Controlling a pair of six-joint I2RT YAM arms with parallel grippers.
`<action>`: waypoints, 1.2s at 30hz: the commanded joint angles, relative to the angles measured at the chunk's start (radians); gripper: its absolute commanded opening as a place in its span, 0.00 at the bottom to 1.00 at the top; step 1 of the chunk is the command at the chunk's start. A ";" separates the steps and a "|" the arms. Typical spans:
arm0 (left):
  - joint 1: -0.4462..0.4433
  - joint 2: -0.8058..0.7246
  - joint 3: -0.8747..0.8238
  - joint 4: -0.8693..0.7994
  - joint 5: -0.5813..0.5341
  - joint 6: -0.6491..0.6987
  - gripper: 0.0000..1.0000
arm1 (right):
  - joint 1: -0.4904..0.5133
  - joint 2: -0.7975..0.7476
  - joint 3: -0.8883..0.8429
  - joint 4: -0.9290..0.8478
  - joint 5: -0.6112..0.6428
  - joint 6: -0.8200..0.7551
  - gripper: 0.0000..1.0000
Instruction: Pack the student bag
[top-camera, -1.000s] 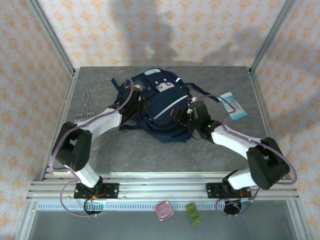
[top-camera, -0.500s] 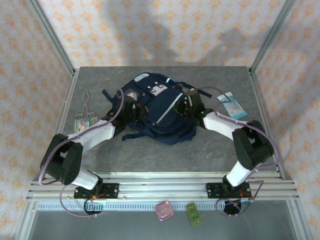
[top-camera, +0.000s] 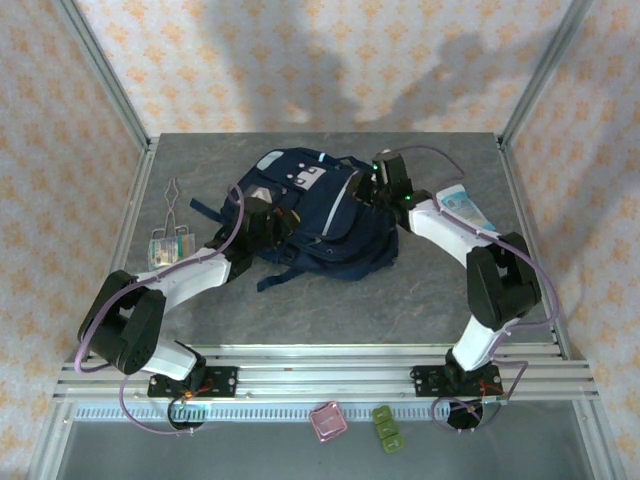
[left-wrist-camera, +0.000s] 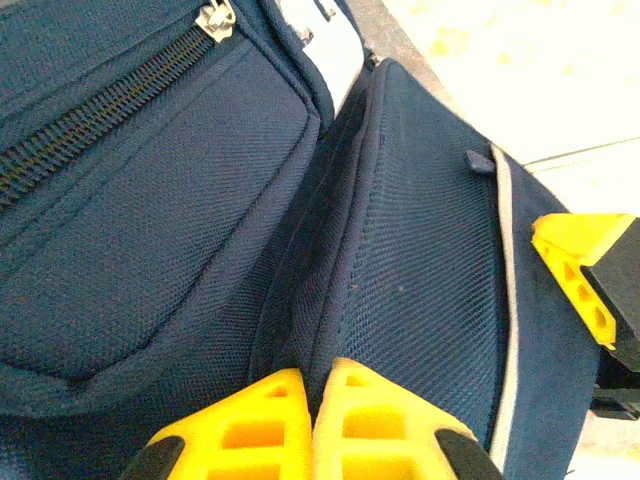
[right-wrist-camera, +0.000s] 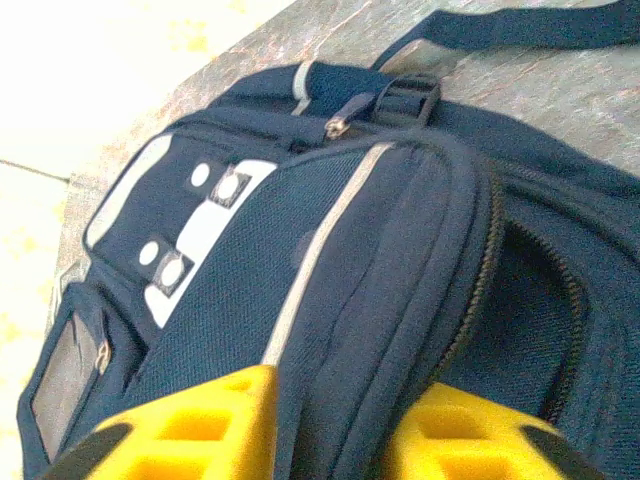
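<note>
So here's where you're at: the student bag (top-camera: 330, 215) is lying flat toward the back middle of the tabletop (top-camera: 420, 300), white-patched front pocket facing up, with dark straps trailing off its near-left edge. Both of your arms are in on it, one from each side.

Your left arm is folded low. The elbow pokes out over the near-left corner, and the white forearm runs up and to the right, so the left end effector (top-camera: 266, 224) sits against the bag's left flank. On the left wrist cam the left end effector (left-wrist-camera: 312, 395) has its yellow fingers pressed together, right at a crease between two navy panels (can't tell whether any fabric is actually nipped in there).

Your right arm is stretched further. The elbow is out on the right and the forearm angles back and left, passing over a blue-and-white packet (top-camera: 468, 208). That puts the right end effector (top-camera: 372, 190) at the bag's far-right corner. On the right wrist cam the right end effector (right-wrist-camera: 330, 430) is clamped on the bag, one yellow finger on each side of a padded ridge with a grey stripe, beside a zip.

A thin metal tool (top-camera: 172, 203) lies well off to the left.
</note>
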 joint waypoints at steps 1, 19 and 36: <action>-0.023 -0.044 0.004 0.144 0.011 -0.101 0.00 | -0.013 -0.027 0.035 -0.088 0.078 -0.052 0.39; -0.050 -0.054 0.048 0.144 -0.047 -0.227 0.00 | 0.301 -0.460 -0.322 -0.081 0.161 0.018 0.43; -0.097 -0.023 0.086 0.179 -0.037 -0.246 0.00 | 0.385 -0.186 -0.211 -0.022 0.258 0.180 0.41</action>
